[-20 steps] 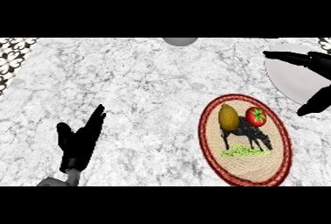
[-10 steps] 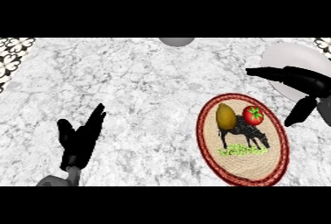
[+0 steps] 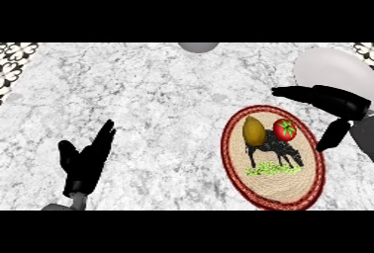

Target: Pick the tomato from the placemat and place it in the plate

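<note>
A red tomato (image 3: 285, 130) with a green stem lies on the upper right part of an oval placemat (image 3: 292, 190), red-rimmed with a dark animal printed on it. A white plate (image 3: 329, 69) sits at the counter's far right, behind the placemat. My right hand (image 3: 332, 100) hovers open just right of and above the tomato, fingers stretched left over the mat's upper edge and thumb hanging down beside the mat's right rim. It holds nothing. My left hand (image 3: 84, 163) rests open at the lower left, fingers up.
A yellow-brown oval fruit (image 3: 254, 131) lies on the placemat just left of the tomato, close to it. A grey round object (image 3: 198, 47) shows at the counter's far edge. A patterned strip of floor borders the top left.
My right hand has come down and leftward from over the plate to the tomato's right side, uncovering most of the plate. The left hand has stayed still.
</note>
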Controlling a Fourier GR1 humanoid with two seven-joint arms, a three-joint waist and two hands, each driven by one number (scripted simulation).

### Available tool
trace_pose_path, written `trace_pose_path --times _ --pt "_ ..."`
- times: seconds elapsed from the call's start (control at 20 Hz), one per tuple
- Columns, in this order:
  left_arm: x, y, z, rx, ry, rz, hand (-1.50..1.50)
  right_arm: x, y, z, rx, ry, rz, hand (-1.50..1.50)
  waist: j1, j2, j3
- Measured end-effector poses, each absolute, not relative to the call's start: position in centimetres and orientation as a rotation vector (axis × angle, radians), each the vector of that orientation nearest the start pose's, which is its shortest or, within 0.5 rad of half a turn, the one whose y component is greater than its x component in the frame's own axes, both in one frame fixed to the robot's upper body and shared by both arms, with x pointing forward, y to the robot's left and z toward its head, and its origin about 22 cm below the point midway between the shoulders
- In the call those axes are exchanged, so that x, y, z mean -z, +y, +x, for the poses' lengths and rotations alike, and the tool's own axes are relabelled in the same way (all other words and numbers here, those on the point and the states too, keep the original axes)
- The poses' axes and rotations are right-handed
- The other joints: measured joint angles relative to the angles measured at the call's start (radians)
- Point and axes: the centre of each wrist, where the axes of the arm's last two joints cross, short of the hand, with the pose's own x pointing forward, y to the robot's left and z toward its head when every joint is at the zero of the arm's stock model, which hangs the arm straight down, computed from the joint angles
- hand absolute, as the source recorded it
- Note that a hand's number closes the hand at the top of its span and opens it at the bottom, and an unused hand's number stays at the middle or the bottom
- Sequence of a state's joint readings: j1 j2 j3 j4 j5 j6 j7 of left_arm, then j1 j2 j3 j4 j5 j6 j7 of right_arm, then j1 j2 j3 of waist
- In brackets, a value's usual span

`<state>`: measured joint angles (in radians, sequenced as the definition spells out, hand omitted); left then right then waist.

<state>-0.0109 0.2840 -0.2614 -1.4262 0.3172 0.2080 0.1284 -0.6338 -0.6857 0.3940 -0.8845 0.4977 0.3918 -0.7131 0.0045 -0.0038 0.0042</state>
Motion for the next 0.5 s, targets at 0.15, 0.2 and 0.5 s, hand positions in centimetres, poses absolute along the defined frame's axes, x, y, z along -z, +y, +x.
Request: trace_pose_path --times 0.15,0.2,0.5 --pt "2.5 24.4 23.5 0.004 -1.231 0.009 0.00 -7.1 -33.7 37.1 -1.622 -1.463 -0.145 -1.50 0.001 0.001 -0.001" --pt "2.4 24.3 23.5 0.007 -1.229 0.007 0.00 -6.9 -34.0 37.1 -1.627 -1.459 -0.157 -1.50 0.002 0.001 -0.001" --pt "2.5 24.3 23.3 0.004 -1.227 0.008 0.00 -5.0 -32.5 37.2 -1.648 -1.435 -0.198 -1.50 0.002 0.002 -0.001"
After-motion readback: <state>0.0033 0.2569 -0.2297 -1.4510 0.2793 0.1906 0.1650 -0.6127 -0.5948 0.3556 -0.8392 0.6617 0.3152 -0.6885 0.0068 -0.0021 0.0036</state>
